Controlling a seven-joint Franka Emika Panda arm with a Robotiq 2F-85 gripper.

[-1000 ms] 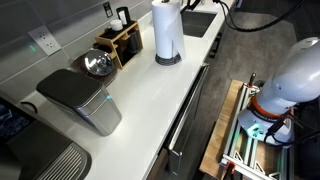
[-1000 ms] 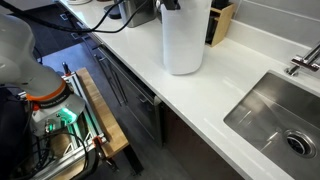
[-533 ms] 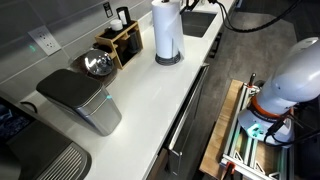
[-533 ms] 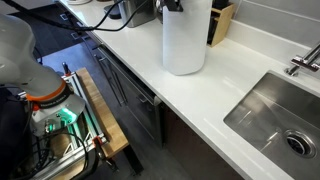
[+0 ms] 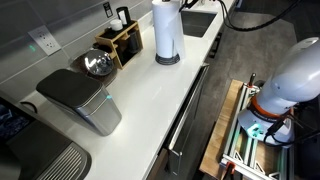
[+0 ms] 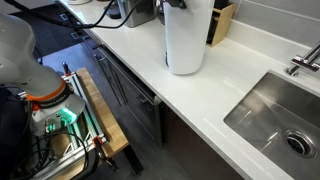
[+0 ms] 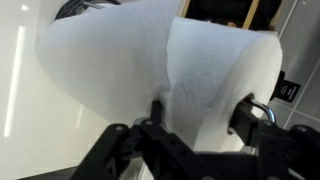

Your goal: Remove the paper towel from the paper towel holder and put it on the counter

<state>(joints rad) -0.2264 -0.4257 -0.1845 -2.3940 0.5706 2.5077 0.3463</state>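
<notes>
1. Starting at the left of an exterior view: a grey bin standing on the counter, long, white and straight-edged, over dark cabinet fronts.
2. Moving right: a round shiny metal object just beside the bin, then a wooden organizer close to the wall.
3. Coming to the paper towel, right of the organizer: a tall white roll, upright, taller than the organizer and the bin, seated on the dark ring base of the paper towel holder and not yet on the counter itself.
4. Ending that view with a sink sunk into the counter past the roll, and the arm's white base at the far right, off the counter.
5. Crossing the opposite exterior angle the same way: arm base, counter edge, roll, organizer behind it, then the sink with a faucet at its rim.
6. Scanning the wrist view: a dark finger beside the paper at left, white roll filling the gap, a second finger beside the paper at right.
7. Judging the gripper still closing on the paper towel, jaws on both sides of it.
</notes>
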